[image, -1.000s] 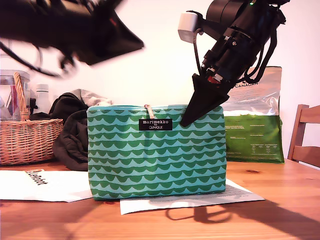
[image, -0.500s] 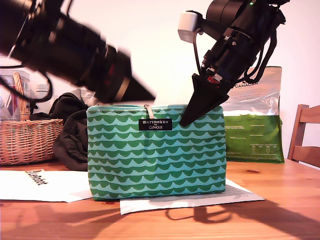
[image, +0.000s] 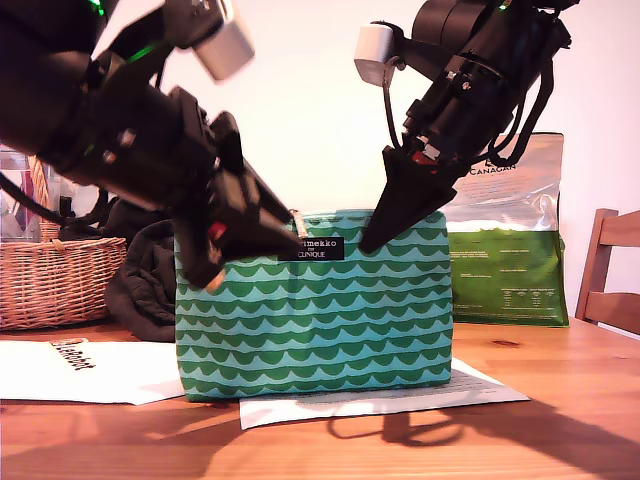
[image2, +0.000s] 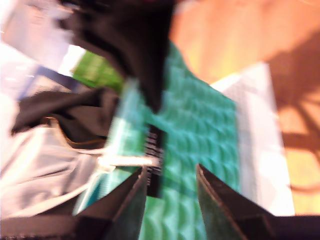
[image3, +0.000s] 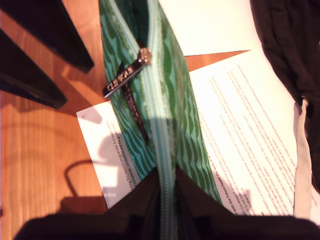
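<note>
Just ahead of my first claw (image2: 171, 175), spread and empty: zipper pull (image2: 127, 161) atop pouch (image: 315, 310). From there zipper (image3: 159, 100) runs toward my second claw (image3: 165, 176), clenched on pouch end.

A green wave-patterned pouch (image: 315, 330) is stood upright on paper sheets (image: 400, 400). Its top corner at the exterior view's right is pinched by my second gripper (image: 376, 237). My first gripper (image: 254, 260) is spread beside its label (image: 311, 249).

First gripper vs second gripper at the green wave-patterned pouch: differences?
My first gripper is open by the metal zipper pull; my second gripper is shut on the top edge of the green wave-patterned fabric pouch. The first is on the exterior view's left, the second on its right. Both are black, angled down.
</note>
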